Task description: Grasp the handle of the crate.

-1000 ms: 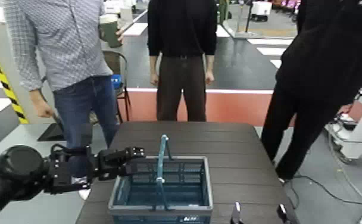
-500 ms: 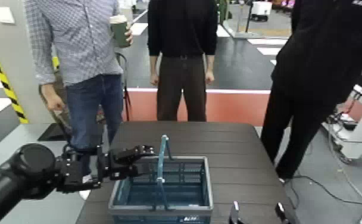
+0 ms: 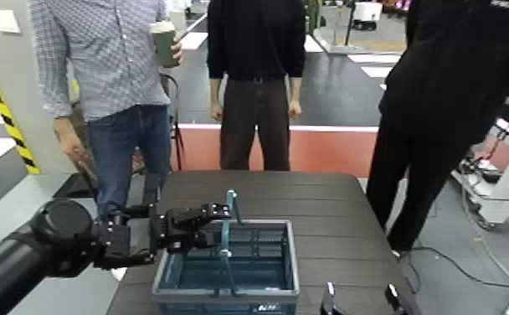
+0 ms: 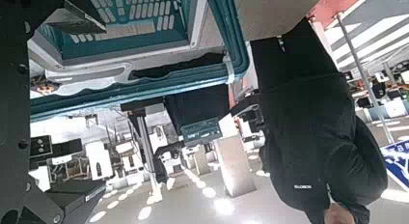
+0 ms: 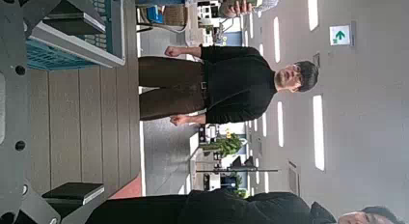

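Note:
The grey-blue lattice crate (image 3: 285, 266) stands on the dark table, near its front edge. Its thin teal handle (image 3: 230, 199) arches upright across the middle. My left gripper (image 3: 218, 223) reaches in from the left at handle height, open, with its fingertips right at the bar. In the left wrist view the teal handle (image 4: 145, 86) runs across the gap between the spread fingers, with the crate (image 4: 145, 21) just behind. My right gripper (image 3: 358, 300) waits open at the table's front edge, right of the crate; a crate corner (image 5: 68, 41) shows in its wrist view.
Three people stand along the far side of the table (image 3: 325, 209): one in a checked shirt holding a cup (image 3: 111, 59) at the left, one in black (image 3: 255, 67) in the middle, one in black (image 3: 450, 100) close at the right corner.
My left gripper has moved right, from beside the crate's left wall to the handle, still open. The person in the checked shirt has shifted position.

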